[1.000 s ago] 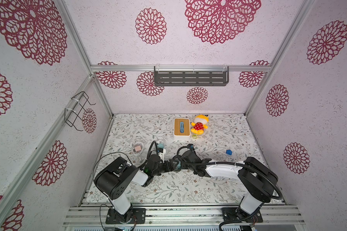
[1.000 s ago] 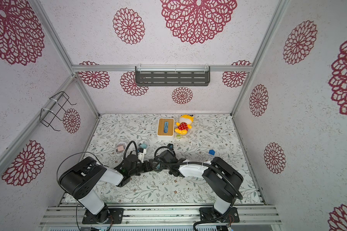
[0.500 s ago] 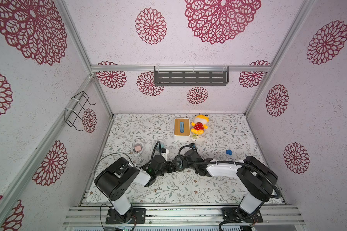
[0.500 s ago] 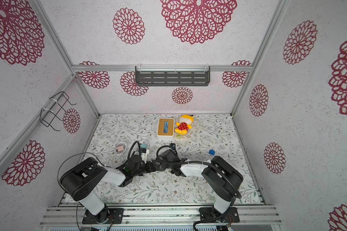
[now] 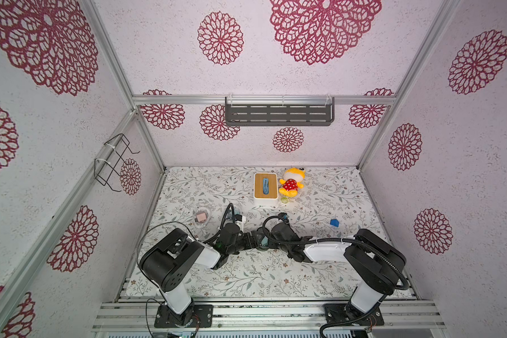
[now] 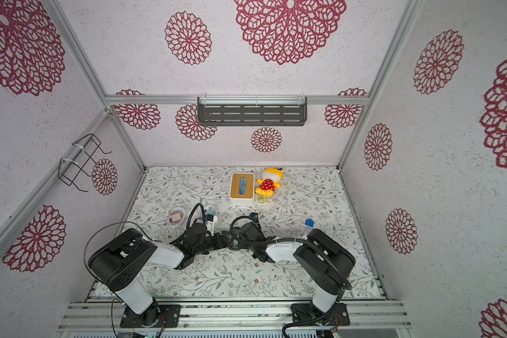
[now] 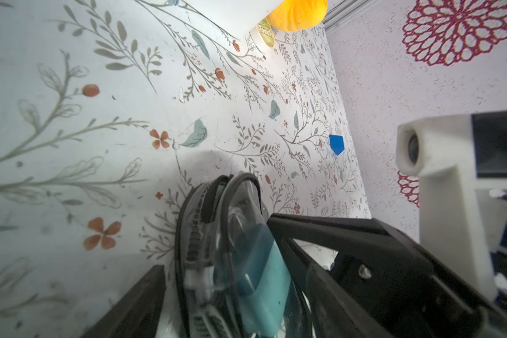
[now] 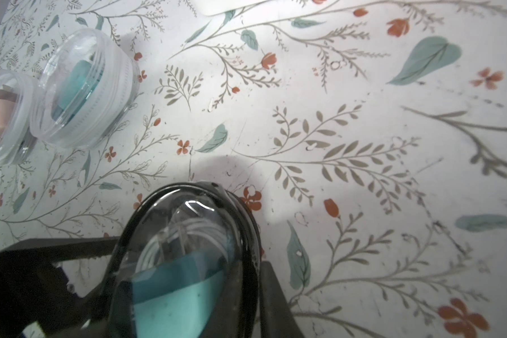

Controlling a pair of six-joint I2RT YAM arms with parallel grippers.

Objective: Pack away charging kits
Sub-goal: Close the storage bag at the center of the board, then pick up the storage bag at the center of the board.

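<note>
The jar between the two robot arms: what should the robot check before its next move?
1. Teal adapter and white cable are inside the jar: ok.
2. The jar sits between the left tool and the right tool: ok.
3. Which tool truly grips the jar: cannot tell.
4. The jar's lid is fully shut: cannot tell.
5. The teal jar and the pink jar stand on the table, apart from this jar: ok.
</note>
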